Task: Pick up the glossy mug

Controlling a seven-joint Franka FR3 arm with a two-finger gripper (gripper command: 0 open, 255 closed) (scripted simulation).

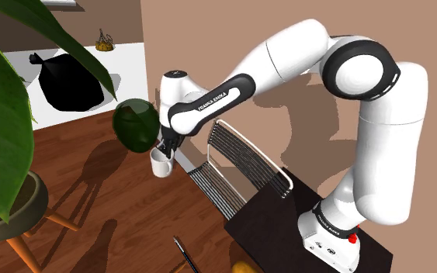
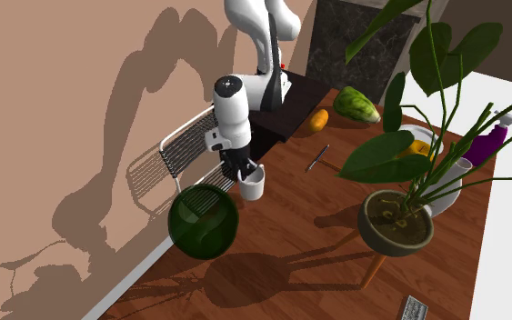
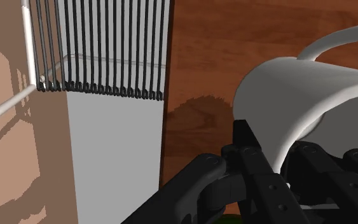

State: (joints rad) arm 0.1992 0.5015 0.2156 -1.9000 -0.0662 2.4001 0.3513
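1. fingers [image 3: 250,162]: clenched on the wall of the white mug [image 3: 292,95]; hold this clamp firm, since a rim grip lets the mug swing.
2. mug: under the gripper [image 1: 164,152], low over the wood surface [image 1: 108,217], just beside the wire rack [image 1: 236,163].
3. raise vertically, slowly, clear of the green globe [image 1: 135,124].

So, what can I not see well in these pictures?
- Wrist view: the lower part of the white mug, hidden behind the gripper; its handle is cut by the edge.
- Shoulder view: the orange fruit, cut by the bottom edge.
- Second exterior view: the purple bottle, partly behind the plant.
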